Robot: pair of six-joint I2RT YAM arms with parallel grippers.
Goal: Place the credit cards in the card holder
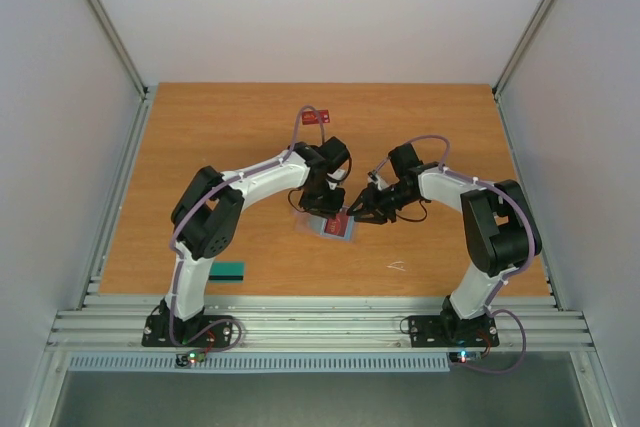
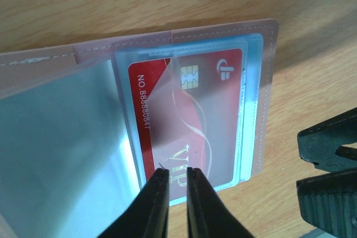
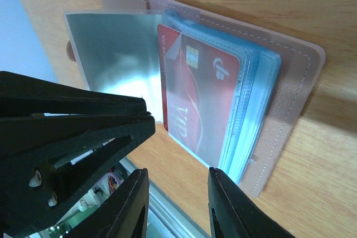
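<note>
The tan card holder (image 1: 338,227) lies open on the table, its clear sleeves showing in the left wrist view (image 2: 268,82) and the right wrist view (image 3: 290,93). A red VIP card (image 2: 195,115) sits partly inside a sleeve (image 3: 201,98). My left gripper (image 2: 177,176) is over the card's near edge (image 1: 322,205), nearly shut and empty. My right gripper (image 3: 178,193) is open and empty just beside the holder (image 1: 356,215). A second red card (image 1: 318,118) lies farther back. The teal-green card (image 1: 230,270) lies near the left arm's base.
A tiny white scrap (image 1: 397,266) lies near the front right. The right gripper's fingers (image 2: 329,165) show at the right edge of the left wrist view. A metal rail (image 1: 320,327) runs along the table's near edge, and grey walls close in both sides.
</note>
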